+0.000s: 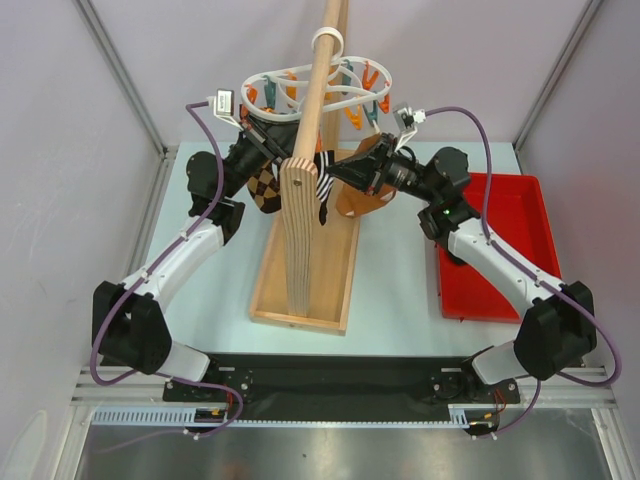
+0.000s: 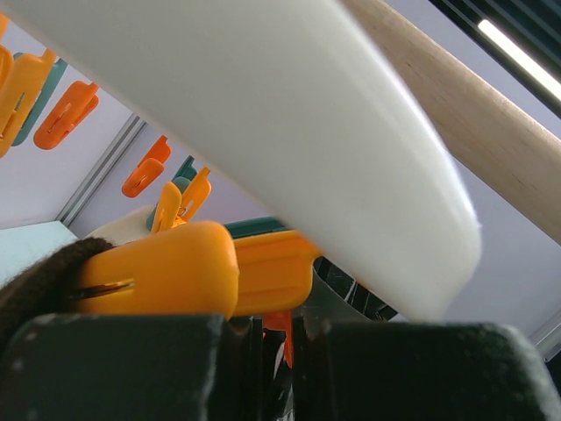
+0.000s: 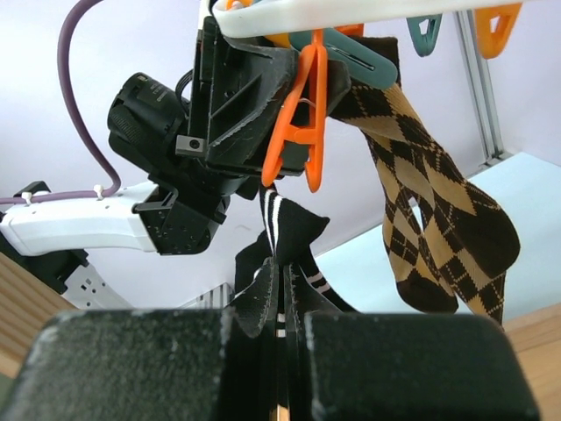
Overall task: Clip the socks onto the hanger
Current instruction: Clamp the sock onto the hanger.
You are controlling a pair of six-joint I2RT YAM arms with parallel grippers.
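Observation:
The white oval hanger (image 1: 352,97) hangs on the wooden pole, with orange and teal pegs below its ring. It also shows in the right wrist view (image 3: 351,13). The argyle sock (image 3: 429,219) hangs from a yellow-orange peg (image 3: 351,53); from above it shows left of the stand (image 1: 264,190). My left gripper (image 1: 280,135) is shut on an orange peg (image 3: 298,114), whose lower tips stand apart. My right gripper (image 3: 285,307) is shut on the black striped sock (image 3: 294,232) and holds its top edge just under that peg. The tan sock (image 1: 358,200) hangs below my right wrist.
The wooden pole stand (image 1: 305,240) rises in the middle between both arms, its pole (image 2: 473,114) passing through the hanger's hook. A red tray (image 1: 500,240) lies on the right. Grey walls close in the back and sides.

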